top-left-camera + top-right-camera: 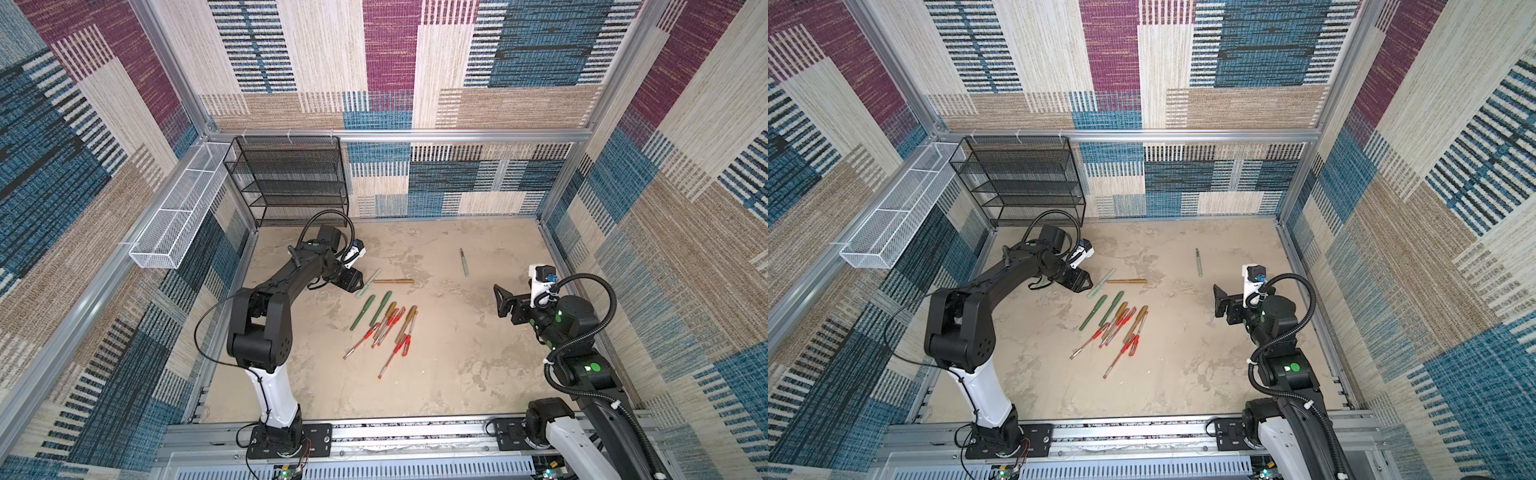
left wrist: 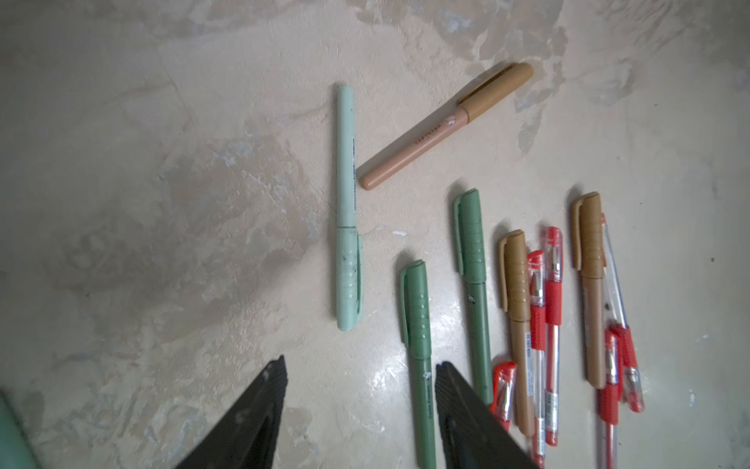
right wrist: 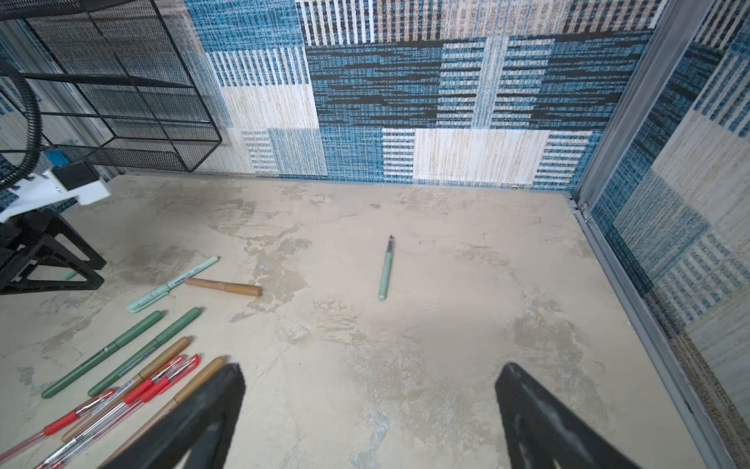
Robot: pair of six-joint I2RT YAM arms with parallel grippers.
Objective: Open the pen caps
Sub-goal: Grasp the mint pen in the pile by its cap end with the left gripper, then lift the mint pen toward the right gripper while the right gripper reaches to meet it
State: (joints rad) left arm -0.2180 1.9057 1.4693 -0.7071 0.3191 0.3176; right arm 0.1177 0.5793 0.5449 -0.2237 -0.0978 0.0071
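Note:
Capped pens lie mid-table: a pale mint pen (image 2: 347, 182) with its cap (image 2: 349, 280), a gold-brown pen (image 1: 394, 281), two dark green pens (image 1: 362, 312) and a heap of red-capped and gold-brown pens (image 1: 386, 332). My left gripper (image 2: 361, 363) hovers open beside the mint pen (image 1: 368, 282), with nothing between its jaws. A pale mint piece (image 3: 67, 276) lies under it, at the edge of the left wrist view. An uncapped mint barrel (image 1: 463, 262) lies alone at the far right. My right gripper (image 3: 373, 371) hangs wide open and empty above bare table (image 1: 500, 301).
A black mesh rack (image 1: 291, 178) stands at the back left. A white mesh basket (image 1: 178, 212) hangs on the left wall. Patterned walls and metal rails close in the table (image 1: 457, 365) on all sides.

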